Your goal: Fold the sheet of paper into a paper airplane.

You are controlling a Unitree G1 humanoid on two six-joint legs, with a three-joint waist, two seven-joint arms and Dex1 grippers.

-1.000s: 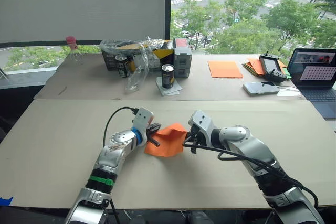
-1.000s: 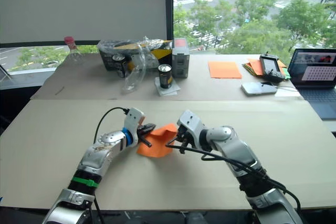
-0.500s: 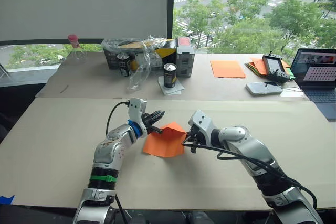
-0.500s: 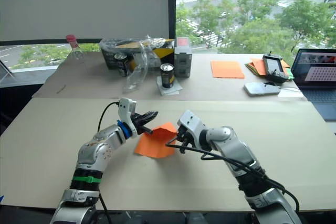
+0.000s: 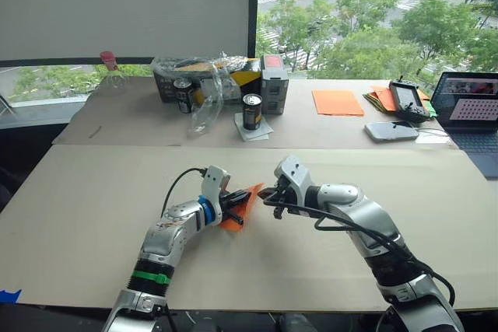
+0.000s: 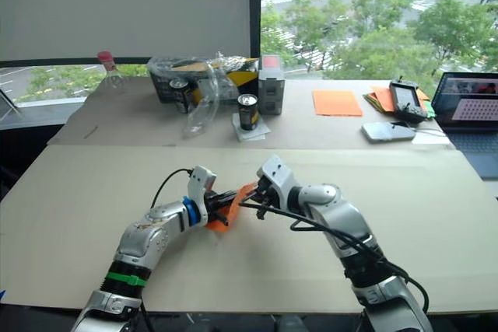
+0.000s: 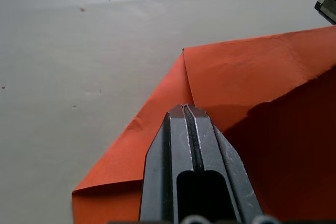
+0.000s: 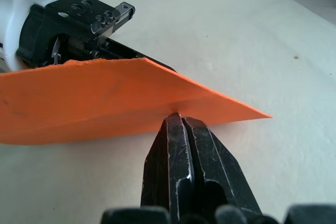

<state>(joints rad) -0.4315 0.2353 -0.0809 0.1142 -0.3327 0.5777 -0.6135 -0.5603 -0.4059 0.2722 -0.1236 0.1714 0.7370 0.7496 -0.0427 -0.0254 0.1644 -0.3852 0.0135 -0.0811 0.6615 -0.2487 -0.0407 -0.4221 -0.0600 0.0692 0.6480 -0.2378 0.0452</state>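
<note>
Two robot hands meet over a folded sheet of paper (image 5: 240,206) near the middle of the near tan surface (image 5: 93,215), the orange sheet raised partly on edge between them. The left hand (image 5: 236,209), reaching in from about 7 o'clock, has its two black fingers pressed together on the paper's near-left portion; its wrist view shows the fingers (image 7: 191,145) drawn to a narrow line, with a folded flap and a crease running away from the tips. The right hand (image 5: 268,193), coming in from about 4 o'clock, pinches the sheet's opposite edge, its fingers (image 8: 184,140) also squeezed tight, the orange edge tapering to a point just beyond them. The paper sits between the two hands, touching both.

On the far surface (image 5: 132,126) by the window, at about 12 o'clock from the hands, stand a dark can (image 5: 250,112), a second can (image 5: 181,96) beside a crumpled clear bag (image 5: 208,99) and a black basket (image 5: 167,83). Toward 2 o'clock lie a smooth orange sheet (image 5: 337,102), a pile of papers (image 5: 377,98), a handheld controller (image 5: 405,99), and a laptop (image 5: 467,109) at the far right edge
</note>
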